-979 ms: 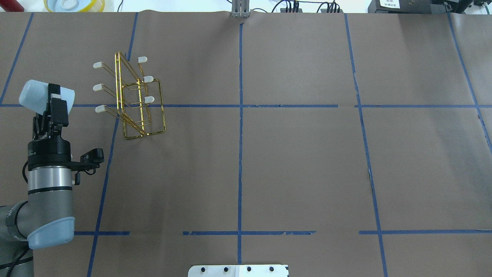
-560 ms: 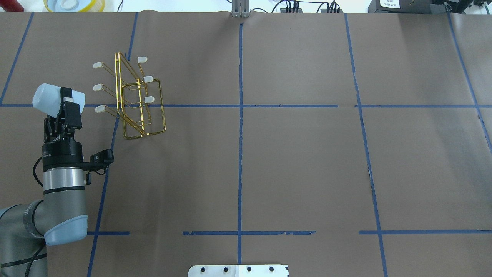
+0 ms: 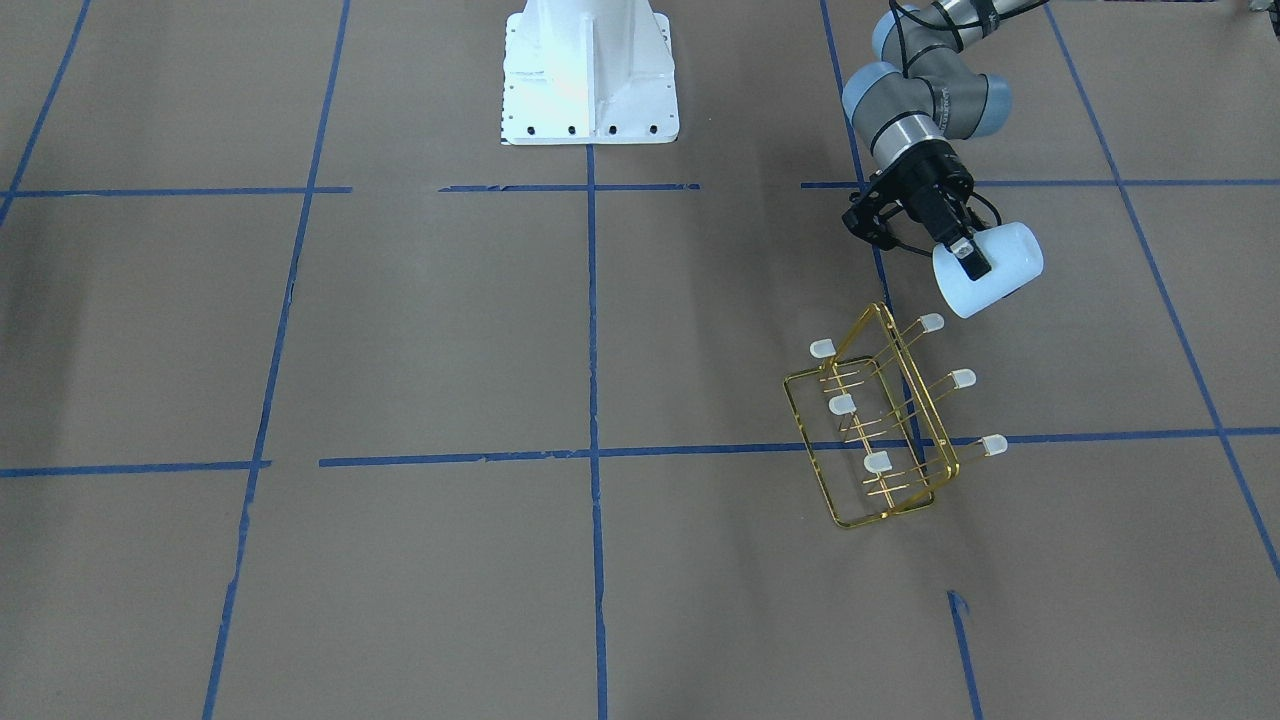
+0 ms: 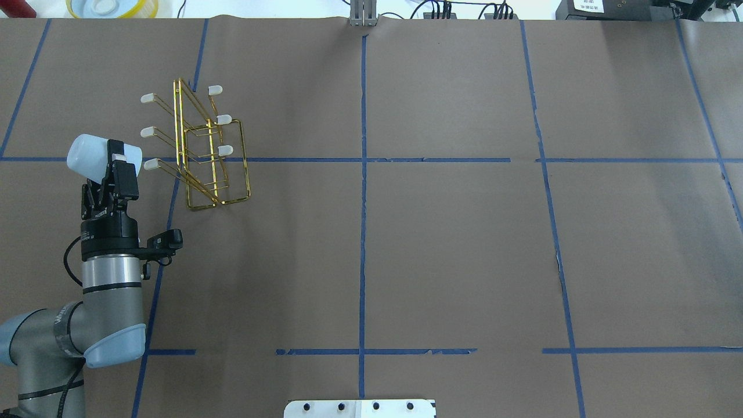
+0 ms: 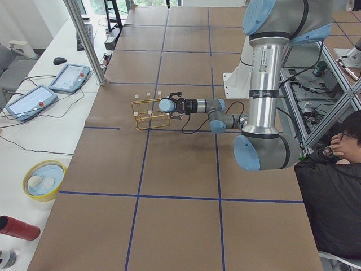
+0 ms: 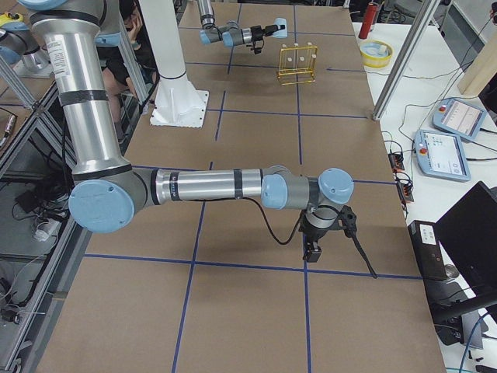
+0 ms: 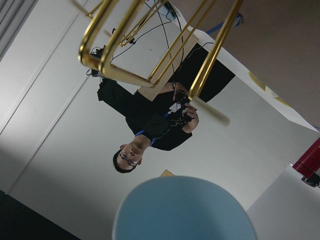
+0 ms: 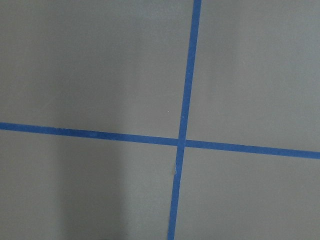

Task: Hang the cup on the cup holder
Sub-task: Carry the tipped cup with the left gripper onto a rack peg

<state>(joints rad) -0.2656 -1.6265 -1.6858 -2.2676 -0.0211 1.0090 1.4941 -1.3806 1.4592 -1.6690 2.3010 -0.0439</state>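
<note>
My left gripper (image 4: 115, 164) is shut on the pale blue-white cup (image 4: 93, 153) and holds it sideways above the table, just left of the cup holder (image 4: 200, 152). The cup holder is a gold wire rack with white-capped prongs; the nearest cap (image 4: 150, 165) is a short way from the cup's mouth. In the front view the cup (image 3: 1000, 268) hangs above and right of the rack (image 3: 880, 440). The left wrist view shows the cup's side (image 7: 182, 212) below the gold wires (image 7: 150, 45). My right gripper (image 6: 311, 250) shows only in the exterior right view, low over the table; I cannot tell its state.
The robot's white base plate (image 3: 590, 70) sits at the near middle edge. A yellow-rimmed bowl (image 4: 110, 7) and a red object (image 4: 17, 7) lie beyond the far edge. Tablets (image 5: 22, 101) lie on a side bench. A seated person (image 5: 338, 186) is beside the robot.
My left arm has moved right and slightly nearer, carrying the cup closer to the rack's left prongs. The rack has not moved.
</note>
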